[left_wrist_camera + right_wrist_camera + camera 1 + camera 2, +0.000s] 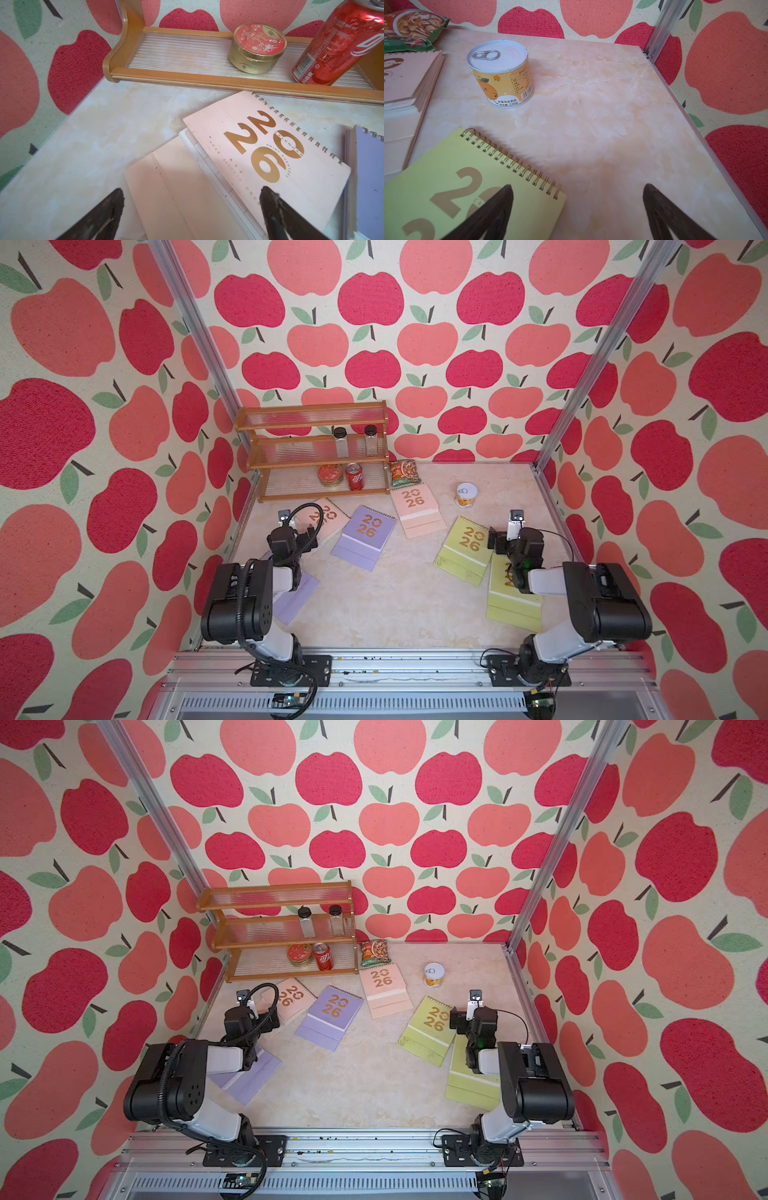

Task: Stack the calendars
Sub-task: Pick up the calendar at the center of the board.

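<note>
Over the left side of the desk [399,605], the left tool [192,192] hangs with its jaws spread wide and nothing between them. Just below it lies a pink calendar [270,145], cover up, its spiral turned toward the wooden rack [187,76]. One fingertip is over the cover's near edge, the other over bare desk beside the folded stand. A lilac calendar [365,537] lies just beside that pink one; whether they touch I cannot tell. A second lilac calendar [295,601] is partly hidden under the left arm.

The right tool [578,187] is equally wide open and empty. One fingertip is above the spiral corner of a yellow-green calendar [446,187], the other above bare desk. A second yellow-green calendar [513,605] lies under the right arm, close against the first. A second pink calendar [415,510] lies at the back, just in front of the snack packet [405,472].

By my reading nothing is stacked yet: all six lie spread about, so the whole job is left to do.
</note>
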You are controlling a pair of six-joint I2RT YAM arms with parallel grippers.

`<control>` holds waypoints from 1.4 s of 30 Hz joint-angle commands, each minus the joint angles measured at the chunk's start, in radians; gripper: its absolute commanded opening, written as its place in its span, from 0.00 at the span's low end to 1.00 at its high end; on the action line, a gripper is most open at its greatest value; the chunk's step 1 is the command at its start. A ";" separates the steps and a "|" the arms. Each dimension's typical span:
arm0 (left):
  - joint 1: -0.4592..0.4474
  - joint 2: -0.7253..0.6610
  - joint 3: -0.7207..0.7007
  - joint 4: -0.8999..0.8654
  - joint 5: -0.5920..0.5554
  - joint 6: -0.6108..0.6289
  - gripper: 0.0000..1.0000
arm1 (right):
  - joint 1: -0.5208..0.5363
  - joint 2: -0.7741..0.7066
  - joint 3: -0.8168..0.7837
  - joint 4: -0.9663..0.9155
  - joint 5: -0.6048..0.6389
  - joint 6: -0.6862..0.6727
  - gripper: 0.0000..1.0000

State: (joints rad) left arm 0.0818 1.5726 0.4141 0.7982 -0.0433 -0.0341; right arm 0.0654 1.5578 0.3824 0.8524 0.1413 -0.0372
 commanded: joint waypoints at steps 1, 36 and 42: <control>0.001 -0.003 0.002 0.017 0.009 0.009 0.99 | 0.005 -0.012 0.013 0.009 0.006 -0.005 0.99; 0.016 -0.296 0.410 -0.770 0.142 -0.048 1.00 | -0.019 -0.256 0.218 -0.508 0.055 0.154 0.98; 0.012 -0.324 0.597 -0.994 0.382 -0.171 0.99 | -0.069 -0.298 0.362 -0.778 -0.131 0.323 0.99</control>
State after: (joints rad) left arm 0.0948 1.2228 0.9569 0.0303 0.1886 -0.1230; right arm -0.0036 1.2407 0.7040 0.3298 0.0856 0.1646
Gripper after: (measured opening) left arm 0.992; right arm 0.992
